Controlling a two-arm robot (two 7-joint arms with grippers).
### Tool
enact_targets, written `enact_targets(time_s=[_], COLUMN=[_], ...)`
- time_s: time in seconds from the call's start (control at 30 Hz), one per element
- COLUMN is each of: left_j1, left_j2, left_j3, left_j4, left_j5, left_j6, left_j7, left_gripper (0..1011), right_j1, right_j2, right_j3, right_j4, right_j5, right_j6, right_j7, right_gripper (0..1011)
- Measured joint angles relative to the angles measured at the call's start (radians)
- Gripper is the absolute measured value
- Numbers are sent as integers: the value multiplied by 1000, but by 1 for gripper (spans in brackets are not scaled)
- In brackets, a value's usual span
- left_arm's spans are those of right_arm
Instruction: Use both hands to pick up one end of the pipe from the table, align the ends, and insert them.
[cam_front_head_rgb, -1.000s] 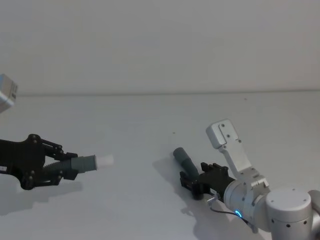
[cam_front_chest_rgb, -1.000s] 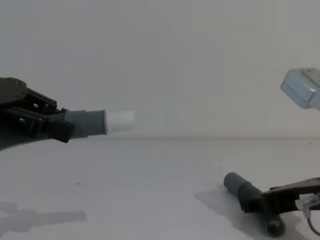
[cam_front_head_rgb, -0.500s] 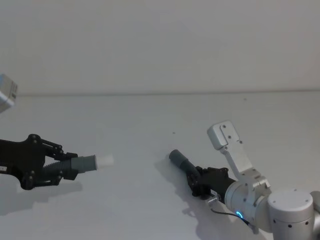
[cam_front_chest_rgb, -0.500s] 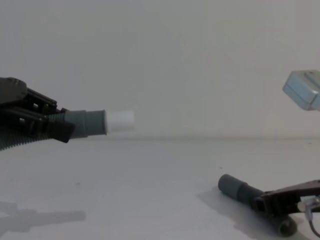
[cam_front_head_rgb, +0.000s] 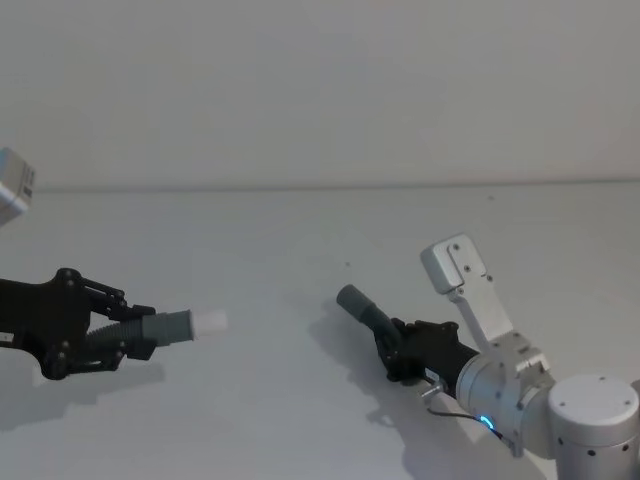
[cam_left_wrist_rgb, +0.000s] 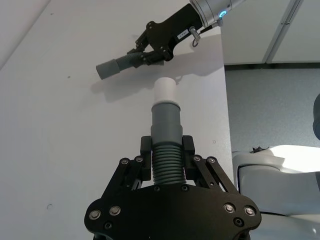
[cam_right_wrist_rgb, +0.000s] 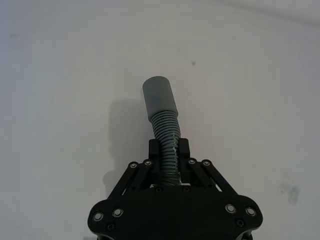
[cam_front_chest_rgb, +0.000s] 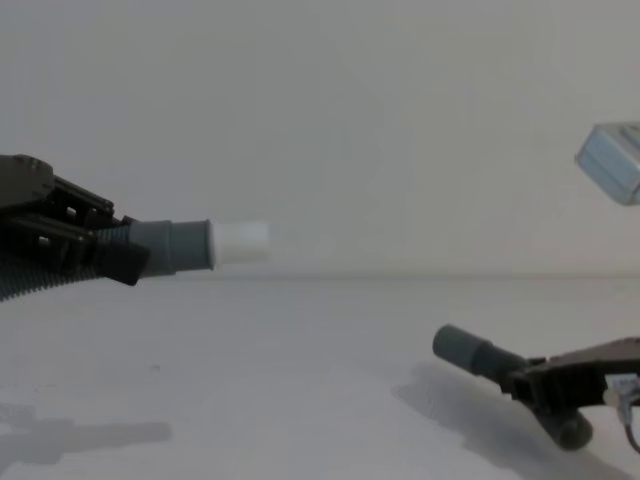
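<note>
Now up off the surface (cam_front_head_rgb: 280, 230) on the right side: socket cuff (cam_front_head_rgb: 352, 300) raised and swung a little further left within the last second, no longer lying flat. Held by the right gripper (cam_front_head_rgb: 396, 350), fingers (cam_right_wrist_rgb: 156, 149) closed narrow on the corrugated hose (cam_right_wrist_rgb: 169, 131) just behind that cuff. Looks like pickup done on this side, with aligning up next.

On the left, no change: left gripper (cam_front_head_rgb: 132, 338) hanging above the surface, fingers (cam_left_wrist_rgb: 146, 146) clamped on the other hose piece (cam_left_wrist_rgb: 166, 162) behind its grey cuff (cam_front_head_rgb: 168, 326), white tip (cam_front_head_rgb: 208, 321) pointing right.

Well apart from the socket as yet, and clearly higher than it in the chest view, so not on one axis. Probably calls for lifting and levelling the socket mouth, then closing the gap in a straight line.

Nothing between the two ends but bare surface. Close by, just the right arm's pale wrist housing (cam_front_head_rgb: 458, 265), above and behind its own gripper, off the path. Possible trouble: flexible hose bending at contact instead of seating.
</note>
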Motion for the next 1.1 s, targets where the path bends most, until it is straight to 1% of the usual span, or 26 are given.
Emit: enact_targets(time_s=[0.07,0.13,0.2,0.23,0.27,0.3,0.33,0.4,0.43,0.5,0.53,0.6,0.63,0.73,0.77,0.83,0.87,0.93,0.97,1.07,1.1], left_j1=[0,0,0,0,0,0,0,0,0,0,0,0,0,0,0,0,0,0,0,0,0], left_j2=[0,0,0,0,0,0,0,0,0,0,0,0,0,0,0,0,0,0,0,0,0], left_j3=[0,0,0,0,0,0,0,0,0,0,0,0,0,0,0,0,0,0,0,0,0], left_j4=[0,0,0,0,0,0,0,0,0,0,0,0,0,0,0,0,0,0,0,0,0], left_j5=[0,0,0,0,0,0,0,0,0,0,0,0,0,0,0,0,0,0,0,0,0], left_j6=[0,0,0,0,0,0,0,0,0,0,0,0,0,0,0,0,0,0,0,0,0], left_j7=[0,0,0,0,0,0,0,0,0,0,0,0,0,0,0,0,0,0,0,0,0], left_gripper=[325,325,325,325,325,325,325,325,325,325,325,325,325,325,325,325,325,325,325,325,325], right_j1=[1,3,5,5,8,8,10,13,15,18,20,23,27,31,35,39,43,48,52,60,65], right_j2=[6,16,23,27,39,39,48,58,68,79,89,100,113,128,141,153,164,176,187,205,214], right_j3=[0,1,1,1,1,1,1,1,0,0,-1,-1,-2,-4,-5,-5,-6,-7,-8,-9,-10], right_j4=[1,2,3,4,5,5,6,6,8,9,10,12,14,17,19,22,25,28,32,37,41], right_j5=[-2,-7,-9,-11,-16,-16,-19,-22,-26,-29,-31,-34,-36,-38,-39,-39,-39,-39,-39,-37,-34], right_j6=[-19,-51,-67,-81,-114,-114,-139,-163,-191,-214,-240,-270,-300,-335,-367,-393,-425,-451,-482,-521,-547], right_j7=[9,24,32,39,55,55,69,81,96,110,123,139,157,176,194,209,228,243,263,288,305], right_gripper=[191,191,190,188,188,188,188,188,188,186,188,188,188,188,186,186,188,188,188,186,186])
